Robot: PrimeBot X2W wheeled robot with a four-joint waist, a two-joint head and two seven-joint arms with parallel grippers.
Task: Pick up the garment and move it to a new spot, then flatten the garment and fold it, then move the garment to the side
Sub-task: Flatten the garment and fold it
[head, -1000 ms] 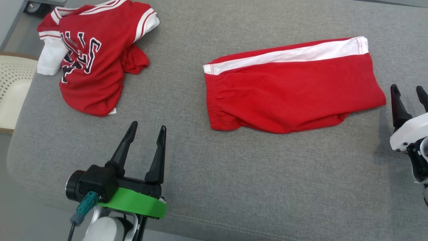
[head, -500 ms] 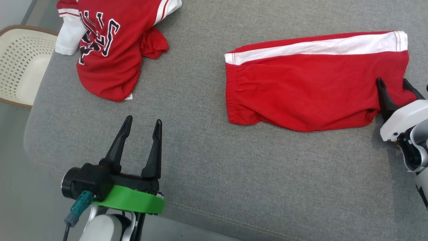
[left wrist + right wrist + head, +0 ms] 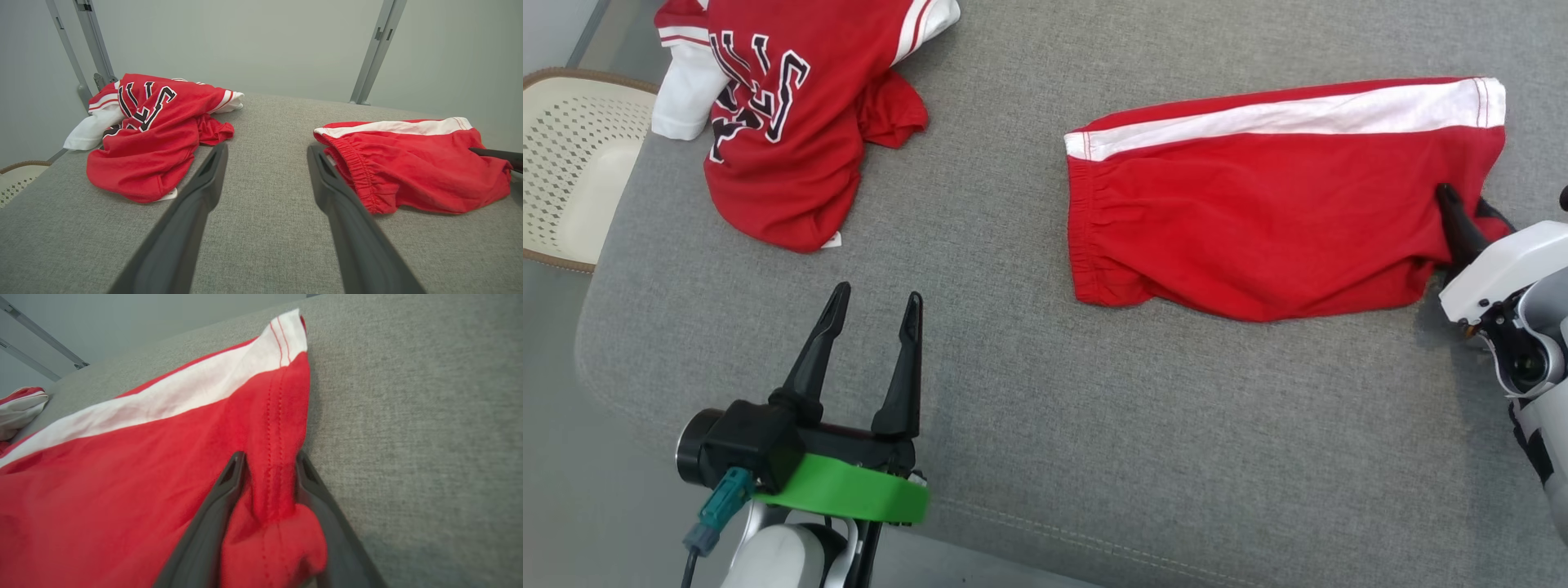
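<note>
right end effector (image 3: 269, 458) pinching shorts (image 3: 1258, 220) hem; shorts long axis left-right, waistband left.

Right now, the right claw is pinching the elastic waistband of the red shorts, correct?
Not the waistband: the right gripper pinches the leg hem of the red shorts, at the end away from the elastic waistband. The right wrist view shows it.

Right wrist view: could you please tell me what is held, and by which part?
The right pincer grips the red shorts by the stitched leg hem; the left pincer holds nothing.
</note>
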